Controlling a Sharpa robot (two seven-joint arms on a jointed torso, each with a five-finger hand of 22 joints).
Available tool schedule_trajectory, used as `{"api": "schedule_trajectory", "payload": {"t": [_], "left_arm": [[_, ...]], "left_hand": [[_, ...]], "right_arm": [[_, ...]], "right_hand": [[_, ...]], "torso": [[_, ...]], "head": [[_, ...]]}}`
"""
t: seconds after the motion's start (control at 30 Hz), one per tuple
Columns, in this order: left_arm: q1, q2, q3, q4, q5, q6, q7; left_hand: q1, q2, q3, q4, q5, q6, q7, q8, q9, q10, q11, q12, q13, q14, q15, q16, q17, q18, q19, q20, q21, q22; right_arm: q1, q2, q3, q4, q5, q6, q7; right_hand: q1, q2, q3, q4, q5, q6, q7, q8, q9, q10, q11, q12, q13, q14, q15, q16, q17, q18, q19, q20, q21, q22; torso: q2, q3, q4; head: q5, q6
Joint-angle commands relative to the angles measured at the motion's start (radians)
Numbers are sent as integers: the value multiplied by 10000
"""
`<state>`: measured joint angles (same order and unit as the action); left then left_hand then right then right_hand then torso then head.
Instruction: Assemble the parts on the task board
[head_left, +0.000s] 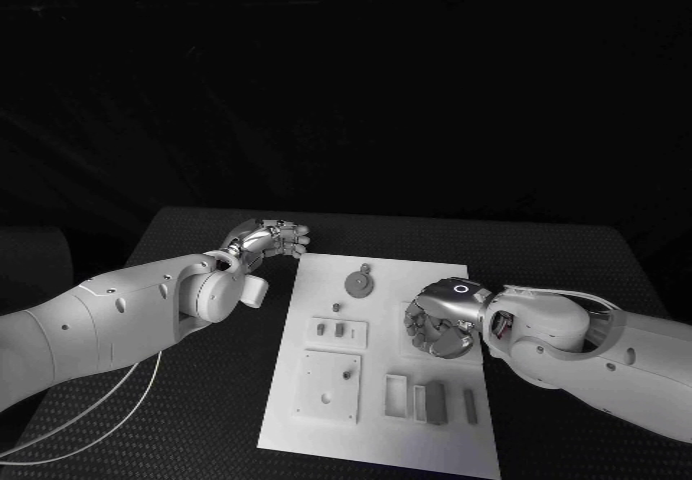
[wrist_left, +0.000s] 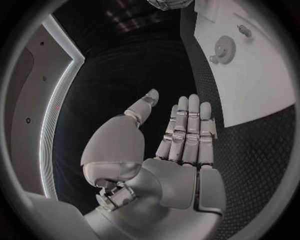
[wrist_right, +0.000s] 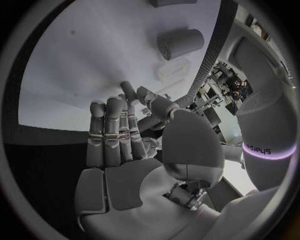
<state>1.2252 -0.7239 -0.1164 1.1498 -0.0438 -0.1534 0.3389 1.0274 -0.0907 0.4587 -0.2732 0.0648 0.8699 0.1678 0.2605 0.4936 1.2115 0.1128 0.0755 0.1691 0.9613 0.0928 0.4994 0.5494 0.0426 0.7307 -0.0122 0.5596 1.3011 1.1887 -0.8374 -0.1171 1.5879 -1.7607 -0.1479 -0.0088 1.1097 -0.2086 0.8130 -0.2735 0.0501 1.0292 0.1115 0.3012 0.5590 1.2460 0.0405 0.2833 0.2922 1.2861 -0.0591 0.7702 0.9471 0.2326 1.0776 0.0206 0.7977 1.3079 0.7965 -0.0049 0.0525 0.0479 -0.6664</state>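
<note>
So the white board (head_left: 378, 430) lies flat in the middle of the dark surface (head_left: 188, 420), long side running away from the robot. The left hand (head_left: 267, 238) hangs off the board's far-left corner, over bare surface; in the left wrist view its fingers (wrist_left: 187, 130) are straight and pressed side by side with the thumb out to the side, nothing in them. The right hand (head_left: 440, 320) sits over the board's right edge about halfway along, fingers (wrist_right: 115, 130) loosely together and slightly bent with a small dark peg pinched between thumb and forefinger, though I can't tell if the tips touch the board.

Stuff on the board: a round gear (head_left: 358, 285) near the far end, a small plate with two pegs (head_left: 339, 330) beside the right hand, a bigger square plate (head_left: 329, 385) closer in, and a row of little upright blocks (head_left: 428, 400) by the near-right corner. A thin white cable (head_left: 87, 415) loops across the surface under the left arm.
</note>
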Motion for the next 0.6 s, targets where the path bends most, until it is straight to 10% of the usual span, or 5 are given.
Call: {"api": "schedule_trajectory", "payload": {"t": [0.03,0.6], "left_arm": [[4,11,8,16,58,140,61],[-2,21,8,14,60,151,66]], "left_hand": [[-96,-12,-5,55,2,-35,65,71,-16,-18,49,-59,-10,-37,2,-64,20,192,-12,47,-60,15],[-111,3,-5,67,5,-32,63,78,-19,-14,46,-54,-11,-36,3,-77,36,194,-12,48,-66,23]], "right_arm": [[-32,25,-7,16,-284,59,-8],[-93,105,-5,83,-673,-471,-341]], "right_hand": [[-5,159,79,10,-15,110,-17,57,10,104,-4,88,76,5,-90,63,-4,292,104,-5,66,175],[-2,619,550,-87,-16,481,-166,220,58,329,-148,389,275,214,-231,248,52,292,328,-153,311,183]], "torso": [[-5,-1,-3],[-2,-1,2]], "head": [[-8,-21],[-18,-29]]}}
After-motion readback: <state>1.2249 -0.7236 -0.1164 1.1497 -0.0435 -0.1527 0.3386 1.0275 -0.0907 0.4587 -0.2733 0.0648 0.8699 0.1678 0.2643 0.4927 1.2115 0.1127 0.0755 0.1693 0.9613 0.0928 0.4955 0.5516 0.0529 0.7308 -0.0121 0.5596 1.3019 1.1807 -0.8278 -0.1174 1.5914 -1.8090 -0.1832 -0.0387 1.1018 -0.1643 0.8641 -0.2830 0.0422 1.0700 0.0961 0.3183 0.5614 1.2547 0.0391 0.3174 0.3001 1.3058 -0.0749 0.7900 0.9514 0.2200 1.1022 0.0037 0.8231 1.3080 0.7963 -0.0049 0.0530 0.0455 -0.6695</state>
